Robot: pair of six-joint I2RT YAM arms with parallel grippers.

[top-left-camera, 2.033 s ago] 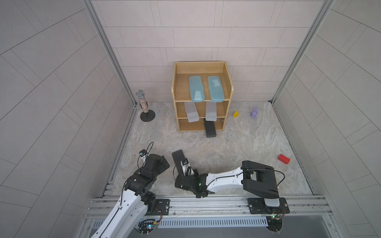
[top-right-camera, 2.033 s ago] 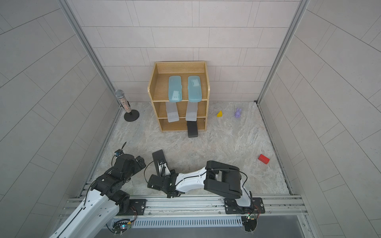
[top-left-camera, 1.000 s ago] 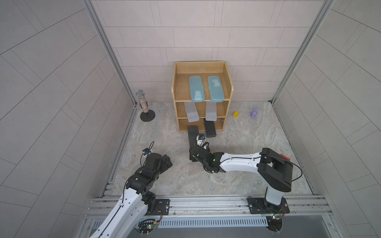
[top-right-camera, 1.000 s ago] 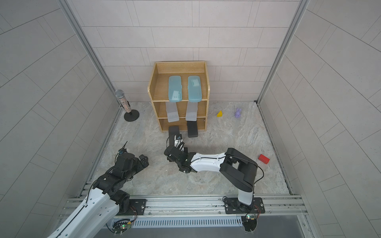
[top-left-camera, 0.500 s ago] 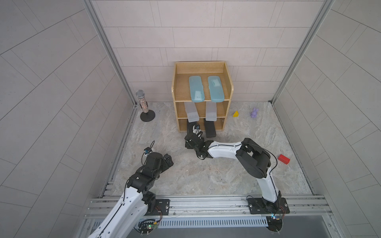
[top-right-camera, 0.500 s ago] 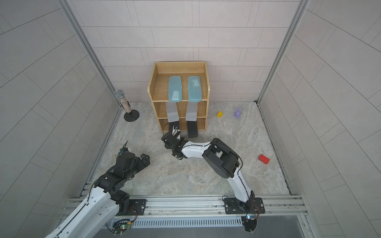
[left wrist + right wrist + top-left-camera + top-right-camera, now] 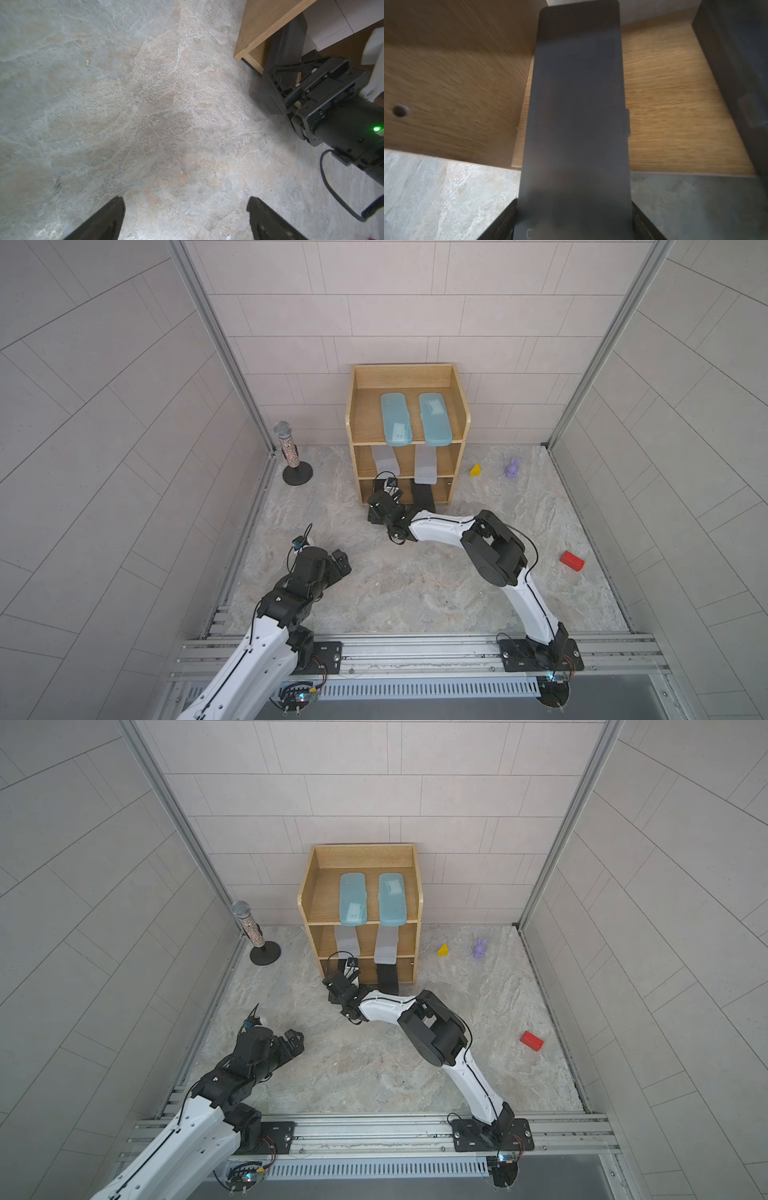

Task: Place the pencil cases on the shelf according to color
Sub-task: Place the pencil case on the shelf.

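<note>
R pincer (image 7: 574, 220) is holding black case (image 7: 577, 104), poking ahead into shelf (image 7: 675, 104) btm beside other black case (image 7: 735, 62), colour-matching; L pincer (image 7: 187, 218) gaping, empty

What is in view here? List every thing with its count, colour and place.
shelf: one, light wood, against the back wall.
blue cases: two, pale blue, side by side on the top tier.
grey cases: two, frosted grey, middle tier.
resting black case: one, black, bottom tier.
held black case: one, black, far end inside the bottom tier.
microphone: one, silver head, black stand, beside the shelf.
tabletop: one, stone-patterned grey.
wedge: one, yellow, on the tabletop.
figure: one, purple, beside the wedge.
block: one, red, near the side wall.
right arm: one, white and black, jaws shut on the held black case.
left arm: one, white and black, jaws open, empty.
</note>
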